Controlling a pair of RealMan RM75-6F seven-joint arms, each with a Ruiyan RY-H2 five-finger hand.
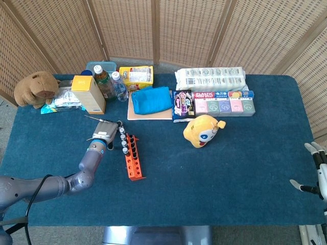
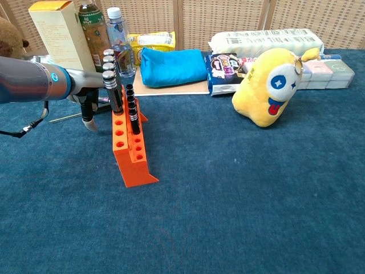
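Orange tube rack point(image 1: 132, 157) lies toward the bench's point(image 1: 230, 173) left edge. Left hand point(image 1: 106, 131) sits just beside the rack's far end, fingers point(image 2: 109, 75) pointing down to the cloth; whether it grips a black tube point(image 2: 133, 111) is unclear. Right hand point(image 1: 318, 171) spread at the right edge. Blue cloth surface; wicker screens point(image 1: 153, 30) behind.

A: Rack? 
B: Orange rack point(image 1: 133, 160), wedge-shaped, lying lengthwise on the blue cloth, rows of round holes.
A: Contents? 
B: Dark tubes point(image 2: 132, 110) standing upright at its far end; near holes empty.
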